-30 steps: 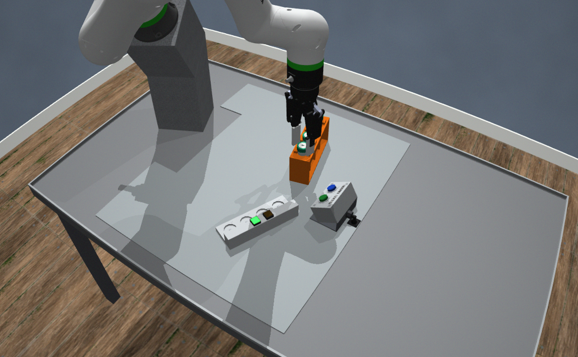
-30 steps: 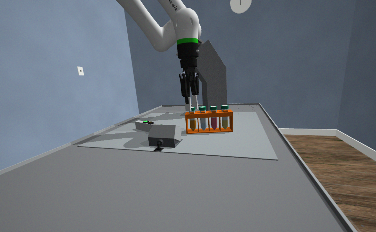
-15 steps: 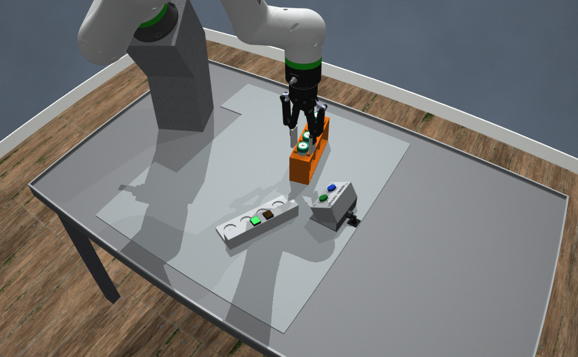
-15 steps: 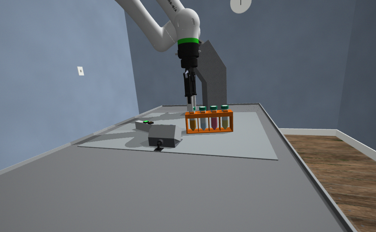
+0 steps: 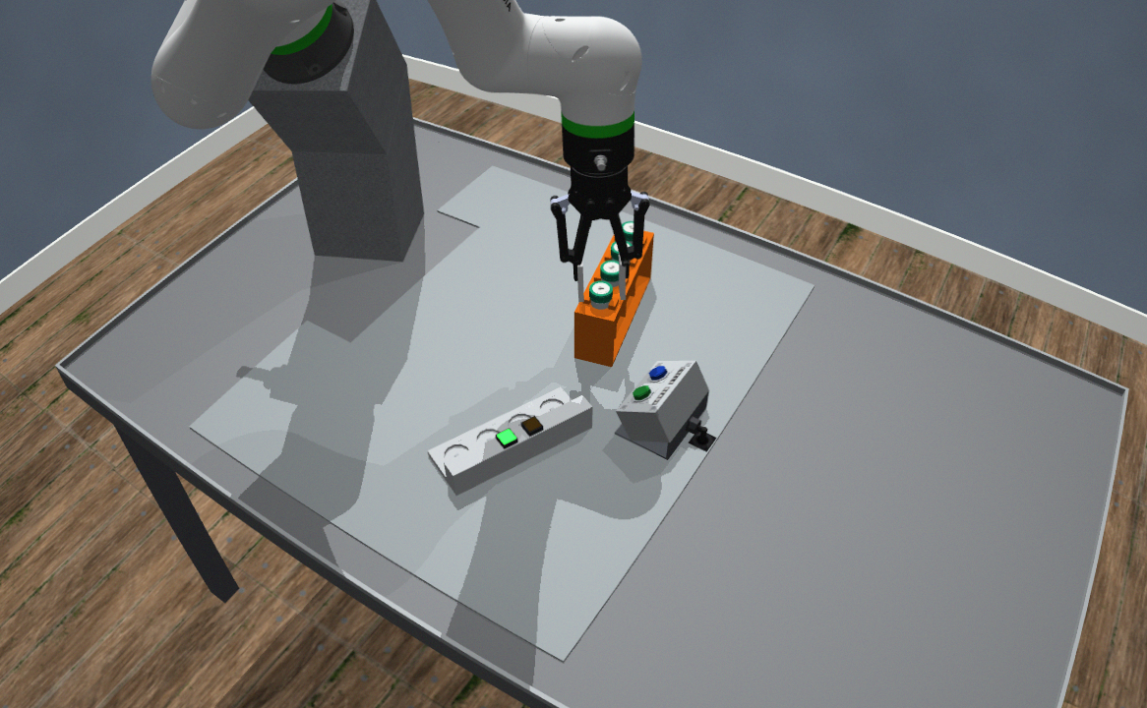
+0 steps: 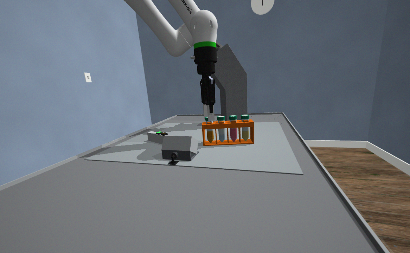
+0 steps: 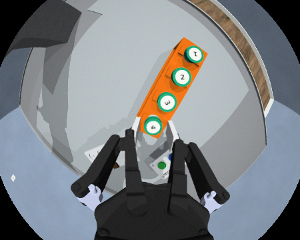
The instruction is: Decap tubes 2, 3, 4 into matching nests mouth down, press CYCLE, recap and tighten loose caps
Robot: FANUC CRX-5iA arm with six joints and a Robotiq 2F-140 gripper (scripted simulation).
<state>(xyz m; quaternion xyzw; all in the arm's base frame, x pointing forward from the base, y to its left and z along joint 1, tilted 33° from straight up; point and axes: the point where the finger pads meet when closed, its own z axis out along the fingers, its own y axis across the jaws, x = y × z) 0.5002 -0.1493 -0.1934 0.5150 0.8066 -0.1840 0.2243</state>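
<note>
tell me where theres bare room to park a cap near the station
Free: the pale mat between the arm's pedestal and decapping station DS, and the mat right of the station. Crowded: the gap between station, cap tray CT and key box, and around the end effector straddling cap 4.

The numerals along the grey cap tray's console (image 5: 514,438) are too small to read. In the exterior view, the grey key box (image 6: 177,147) hides most of that tray.

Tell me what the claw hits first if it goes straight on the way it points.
The open claw points down astride tube 4's cap; its fingertips would probably meet the top of the orange decapping station first, though depth is unclear.
</note>
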